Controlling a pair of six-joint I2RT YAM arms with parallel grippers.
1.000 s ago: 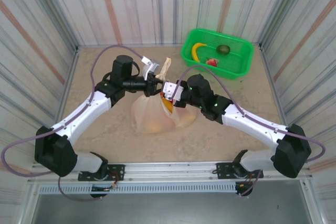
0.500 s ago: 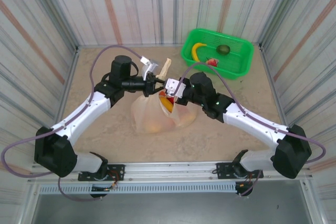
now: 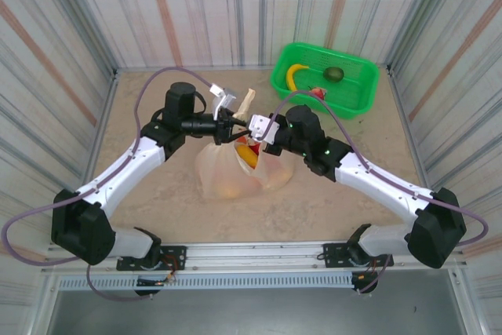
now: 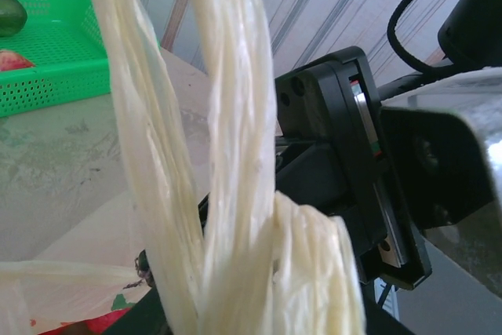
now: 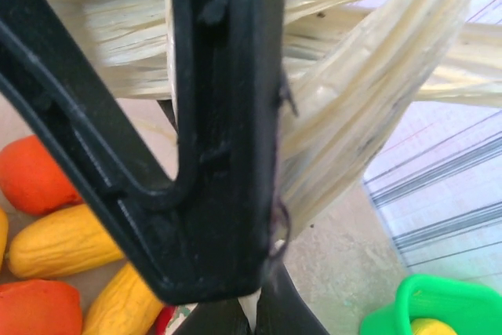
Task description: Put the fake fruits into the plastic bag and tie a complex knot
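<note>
The surface [image 3: 169, 205] is sandy beige, a little mottled, and evenly lit. Walls with grey and faded red stripes close it at 9, 12 and 3 o'clock. At 6 o'clock a silver metal rail [image 3: 259, 250] runs along its edge.

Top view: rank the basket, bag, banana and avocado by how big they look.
1. Basket and bag: about alike, and the bag is partly hidden.
2. Banana.
3. Avocado.

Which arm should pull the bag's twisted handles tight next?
Likely right: the right pincer is shut on twisted handles of the thin pale-yellow plastic bag; the left pincer shows no clear grip.
</note>
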